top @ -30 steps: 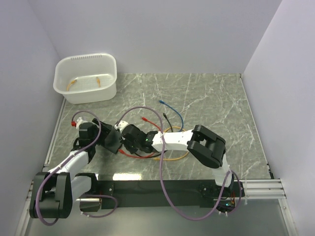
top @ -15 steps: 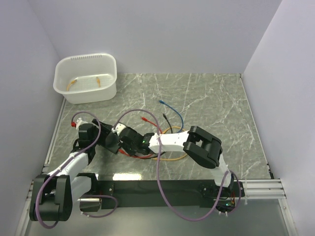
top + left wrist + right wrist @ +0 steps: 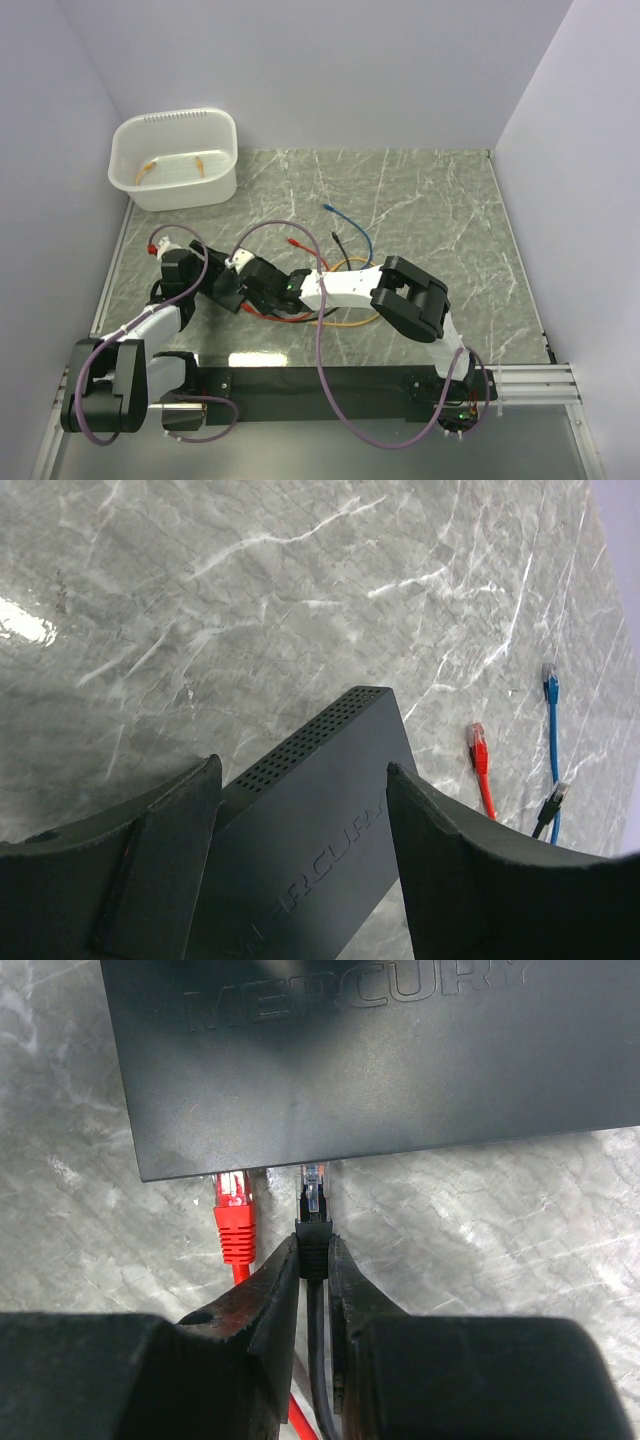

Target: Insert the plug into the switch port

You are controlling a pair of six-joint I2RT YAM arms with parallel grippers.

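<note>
In R-wrist cam, switch (image 3: 370, 1060) ports hidden under its edge; plug (image 3: 314, 1200) depth unclear.

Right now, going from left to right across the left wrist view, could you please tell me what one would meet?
One finger → the switch → the other finger → the red plug → the blue plug. The black plug sits under the blue one, so it has no clear place in the order.

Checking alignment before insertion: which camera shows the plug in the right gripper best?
Right wrist: the plug, pinched in the right gripper, shows close up with its tip at the switch edge. The top view hides it under the arms; the left wrist shows the switch, not this plug.
</note>
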